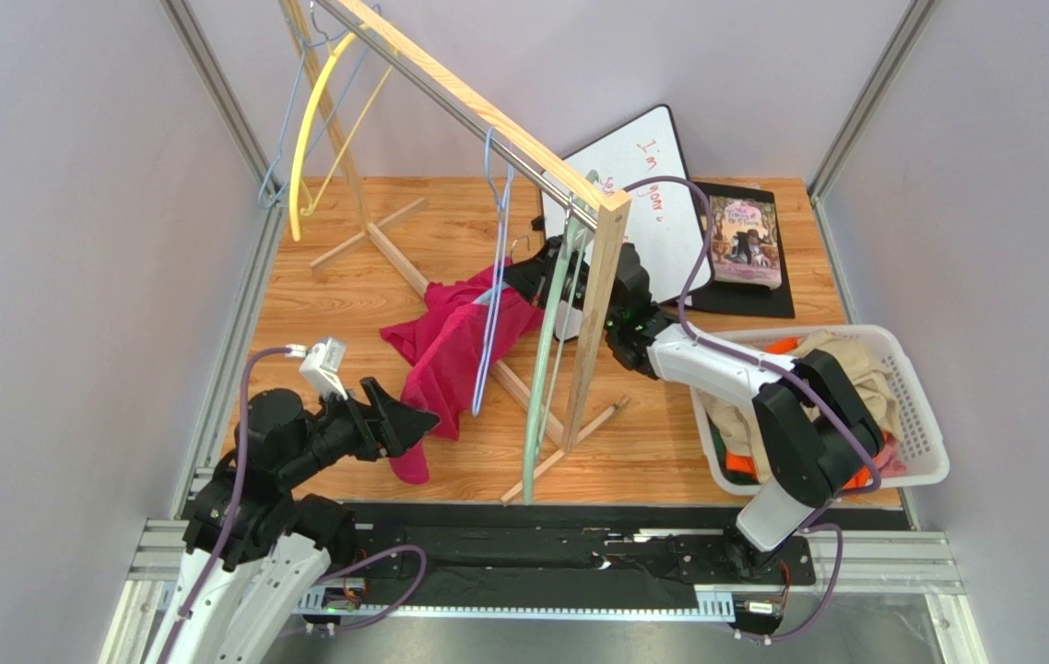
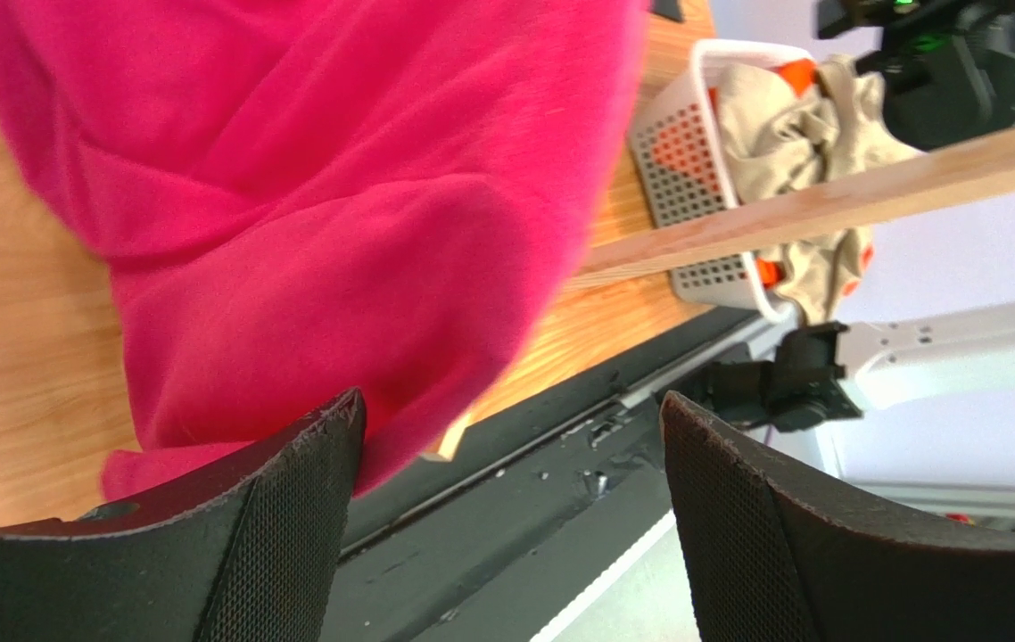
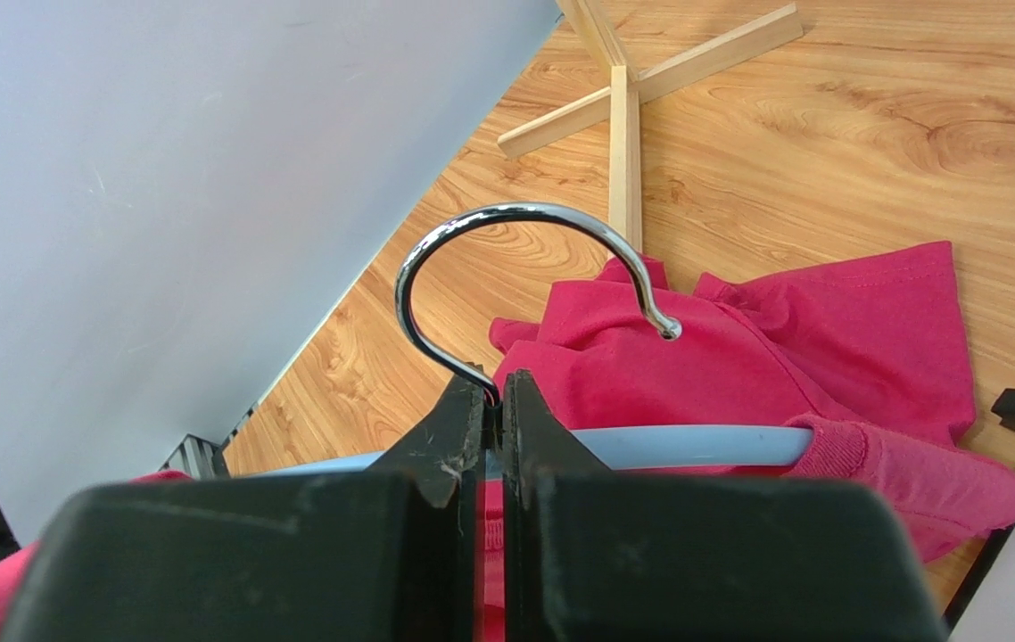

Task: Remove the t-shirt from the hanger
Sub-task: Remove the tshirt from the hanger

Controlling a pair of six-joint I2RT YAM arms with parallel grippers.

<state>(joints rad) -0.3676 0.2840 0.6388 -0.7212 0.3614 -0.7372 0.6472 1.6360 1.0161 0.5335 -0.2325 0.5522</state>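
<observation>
Pinching hanger (image 3: 687,446): right gripper (image 3: 500,396) fully closed; left gripper (image 2: 510,409) wide, empty, t-shirt (image 2: 339,201) just beyond.

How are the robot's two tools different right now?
The left tool is open wide, gripping nothing; the right tool is shut on the hanger. The left tool is near the low end of the t-shirt; the right tool is by the hook. Both are black.

Magenta t-shirt (image 1: 444,357), crumpled, hanging partly from the pale blue hanger (image 3: 687,446) and trailing onto the tabletop (image 1: 336,318), left of the wooden rack's (image 1: 602,277) near post. Hanger's chrome hook hooks over nothing; one arm runs into the cloth.
</observation>
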